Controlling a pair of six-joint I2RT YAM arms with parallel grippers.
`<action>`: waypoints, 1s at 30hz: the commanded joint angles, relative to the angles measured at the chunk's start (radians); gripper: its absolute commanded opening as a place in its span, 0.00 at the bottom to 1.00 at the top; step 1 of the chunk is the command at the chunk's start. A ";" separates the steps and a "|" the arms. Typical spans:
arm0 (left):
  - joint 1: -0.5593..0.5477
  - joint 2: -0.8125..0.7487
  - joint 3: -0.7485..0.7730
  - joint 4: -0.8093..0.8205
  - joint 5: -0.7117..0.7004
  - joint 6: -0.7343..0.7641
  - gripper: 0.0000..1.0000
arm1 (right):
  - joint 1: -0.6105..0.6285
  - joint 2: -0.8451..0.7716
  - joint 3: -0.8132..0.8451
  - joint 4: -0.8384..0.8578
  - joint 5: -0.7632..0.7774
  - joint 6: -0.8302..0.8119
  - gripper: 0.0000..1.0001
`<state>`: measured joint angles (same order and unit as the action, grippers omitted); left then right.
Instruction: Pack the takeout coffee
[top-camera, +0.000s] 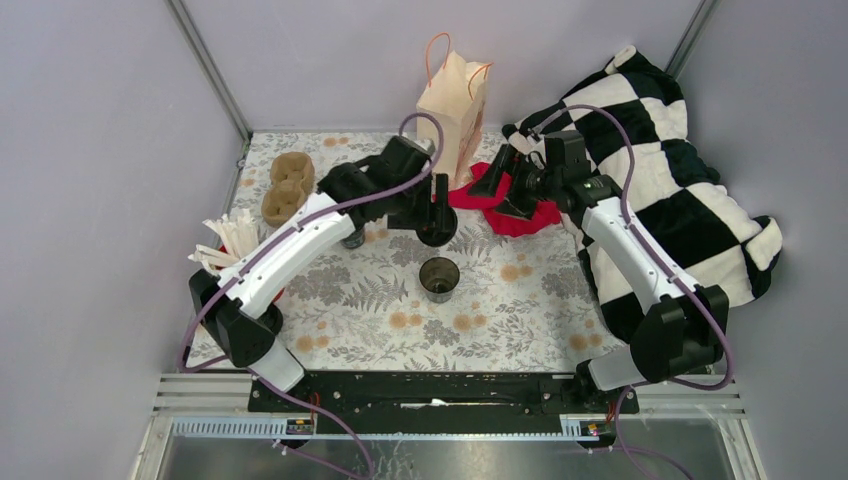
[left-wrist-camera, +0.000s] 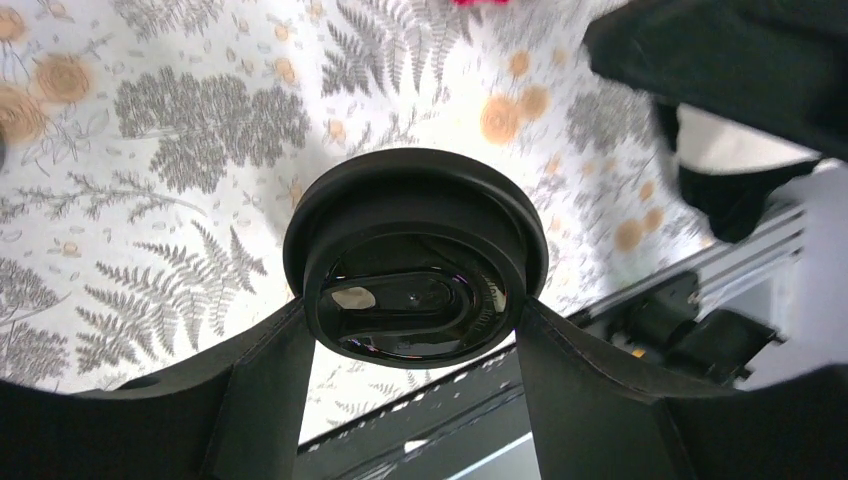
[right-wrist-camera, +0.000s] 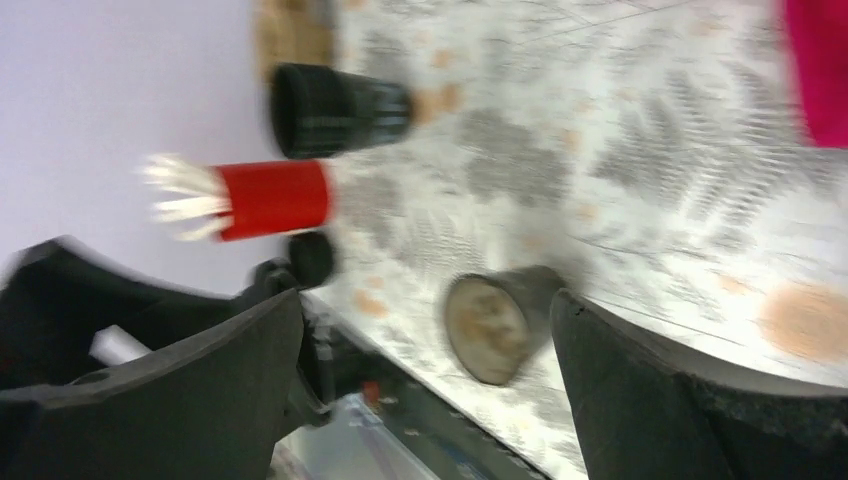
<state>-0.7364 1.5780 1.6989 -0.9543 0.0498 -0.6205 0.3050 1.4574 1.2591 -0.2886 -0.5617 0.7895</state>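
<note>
The bench (top-camera: 520, 300) is covered with a leaf-print cloth. The bag (top-camera: 455, 100) is stood upright on the far side of the left end effector (top-camera: 437, 218), with its mouth up.

The cup (top-camera: 439, 278) is stood upright on the bench with no lid on, so its long axis runs straight up and down. It is seen just on the near side of the left end effector, and lower than it. The lid (left-wrist-camera: 415, 270) is held flat between the fingers (left-wrist-camera: 255, 385) of the left end effector, which is closed part way on the lid's rim.

It is judged that the lid must be brought a little toward the arm bases and then down, once it is lined up over the round mouth of the cup. The left end effector is much nearer the cup than the right end effector (top-camera: 503, 192). The right one is spread wide with nothing in it. The cup is well apart from it, to its left and nearer the bases.

No brand, label or writing can be read on the bag, the cup or the lid.
</note>
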 joint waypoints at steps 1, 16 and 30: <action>-0.124 0.046 0.049 -0.128 -0.127 0.053 0.50 | -0.004 -0.027 0.033 -0.438 0.273 -0.405 1.00; -0.264 0.237 0.091 -0.227 -0.246 0.057 0.51 | -0.004 -0.095 -0.093 -0.377 0.287 -0.405 1.00; -0.241 0.304 0.102 -0.242 -0.265 0.076 0.53 | -0.004 -0.096 -0.102 -0.365 0.276 -0.404 1.00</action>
<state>-0.9897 1.8755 1.7592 -1.1805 -0.1959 -0.5564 0.3027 1.3937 1.1553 -0.6678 -0.2893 0.3965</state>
